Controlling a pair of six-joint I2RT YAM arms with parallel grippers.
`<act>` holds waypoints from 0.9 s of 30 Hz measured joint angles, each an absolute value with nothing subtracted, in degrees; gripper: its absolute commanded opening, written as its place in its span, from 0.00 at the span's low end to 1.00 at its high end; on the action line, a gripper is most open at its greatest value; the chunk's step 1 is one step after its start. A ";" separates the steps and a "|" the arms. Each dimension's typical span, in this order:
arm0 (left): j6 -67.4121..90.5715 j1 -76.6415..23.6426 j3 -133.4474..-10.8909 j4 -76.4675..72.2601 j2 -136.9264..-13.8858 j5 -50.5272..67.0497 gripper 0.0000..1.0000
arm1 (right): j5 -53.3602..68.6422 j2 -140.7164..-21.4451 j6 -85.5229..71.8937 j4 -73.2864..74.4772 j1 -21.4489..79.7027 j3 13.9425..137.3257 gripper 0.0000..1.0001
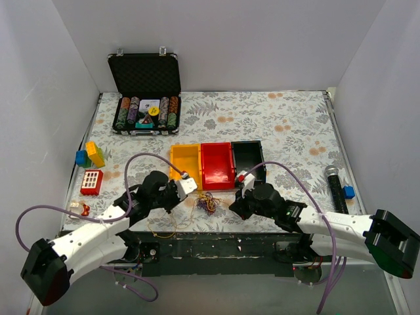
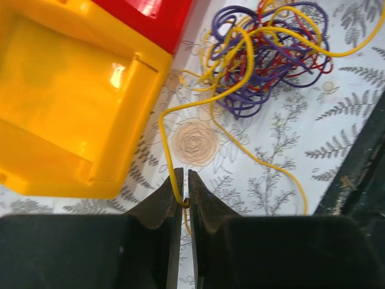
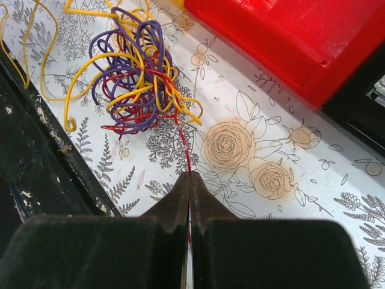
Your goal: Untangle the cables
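Left pincer point(image 2: 184, 180) is pressed nearly together, pinching a single yellow strand point(image 2: 163, 144) low between its black fingers. That strand loops up into the knot of thin yellow, purple and red cables point(image 2: 271, 54). Right pincer point(image 3: 189, 180) is clamped tight on a thin red strand point(image 3: 186, 150) that runs straight up into the same knot.

Knot lies on the floral-print surface point(image 1: 275, 125), just in front of the glossy yellow plastic bin point(image 2: 60, 108) and the red plastic bin point(image 3: 289, 36). It sits between the two pincers, near the front edge. One loose yellow loop trails toward the black edge strip point(image 3: 36, 150).

Left arm point(image 1: 92, 236) reaches forward and right from its base, wrist low just before the yellow bin. Right arm point(image 1: 328, 223) reaches forward and left, wrist low in front of the black plastic bin point(image 1: 248, 157). Both pincers point inward at the knot and hold only the strands, clear of the bundle itself.
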State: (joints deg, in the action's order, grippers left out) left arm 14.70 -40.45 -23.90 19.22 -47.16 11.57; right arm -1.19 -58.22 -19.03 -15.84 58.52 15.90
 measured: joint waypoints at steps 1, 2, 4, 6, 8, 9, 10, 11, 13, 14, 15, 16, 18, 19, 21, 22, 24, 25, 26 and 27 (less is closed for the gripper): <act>14.59 -40.45 -24.21 19.31 -48.07 12.25 0.13 | -1.17 -58.26 -19.18 -15.79 58.52 15.90 0.01; 14.81 -40.45 -24.88 19.35 -50.06 13.30 0.15 | -1.15 -58.41 -19.33 -15.79 58.52 15.90 0.01; 15.20 -40.45 -27.07 19.25 -55.68 15.51 0.19 | -1.13 -58.72 -19.46 -15.75 58.52 15.90 0.01; 15.51 -40.45 -28.86 19.00 -60.84 17.67 0.23 | -1.15 -58.76 -19.62 -15.73 58.52 15.90 0.01; 15.68 -40.45 -29.67 18.76 -63.94 19.46 0.29 | -1.17 -58.76 -19.79 -15.73 58.52 15.90 0.01; 15.70 -40.45 -29.87 18.65 -64.97 20.18 0.35 | -1.17 -58.74 -19.84 -15.73 58.52 15.90 0.01; 15.66 -40.45 -29.95 18.46 -65.82 20.71 0.40 | -1.17 -58.70 -19.88 -15.73 58.52 15.90 0.01; 15.49 -40.45 -30.02 18.26 -66.57 21.12 0.44 | -1.17 -58.63 -19.97 -15.73 58.52 15.88 0.01; 15.22 -40.45 -30.13 17.82 -67.94 21.82 0.50 | -1.19 -58.48 -20.21 -15.73 58.52 15.84 0.01; 15.16 -40.45 -30.17 17.61 -68.60 22.04 0.52 | -1.19 -58.46 -20.25 -15.75 58.52 15.79 0.01; 15.11 -40.45 -30.20 17.43 -69.21 22.31 0.54 | -1.19 -58.48 -20.34 -15.81 58.52 15.64 0.01; 15.03 -40.45 -30.20 17.32 -69.78 22.61 0.55 | -1.17 -58.48 -20.40 -15.84 58.52 15.49 0.01; 15.05 -40.45 -30.26 16.95 -70.83 23.18 0.55 | -1.13 -58.50 -20.49 -15.84 58.52 15.14 0.01; 15.16 -40.45 -30.44 16.47 -71.53 23.27 0.55 | -1.10 -58.54 -20.58 -15.81 58.52 15.09 0.01; 15.38 -40.45 -30.79 15.53 -72.75 23.29 0.55 | -1.08 -58.57 -20.67 -15.86 58.52 15.09 0.01; 15.49 -40.45 -30.94 14.90 -73.49 23.29 0.55 | -1.06 -58.59 -20.69 -15.88 58.52 15.09 0.01; 15.90 -40.45 -31.42 14.15 -74.74 23.31 0.55 | -1.04 -58.57 -20.78 -15.94 58.52 15.09 0.01; 16.23 -40.45 -31.70 14.00 -75.20 23.38 0.55 | -1.02 -58.59 -20.82 -15.97 58.52 15.09 0.01; 16.60 -40.45 -32.03 13.80 -75.55 23.46 0.55 | -0.99 -58.59 -20.84 -15.97 58.52 15.09 0.01; 17.02 -40.45 -32.40 13.52 -75.83 23.55 0.55 | -0.93 -58.59 -20.86 -15.99 58.52 15.07 0.01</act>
